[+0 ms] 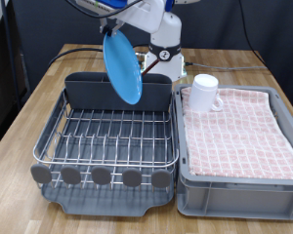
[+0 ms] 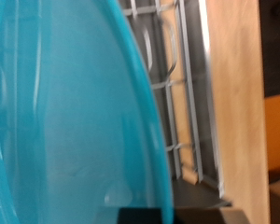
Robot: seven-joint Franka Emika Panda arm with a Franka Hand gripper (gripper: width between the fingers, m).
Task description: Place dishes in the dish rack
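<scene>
The light-blue plate hangs on edge, tilted, over the far end of the dish rack, in front of its dark utensil holder. My gripper is shut on the plate's top rim. In the wrist view the plate fills most of the picture, with the rack's silver wires behind it. The white mug stands on the pink-checked cloth in the grey crate. The wooden spoon's handle sticks up from the utensil holder.
The grey crate stands at the exterior view's right, close against the rack. The wooden table shows around both, and in the wrist view. The robot base stands behind the rack.
</scene>
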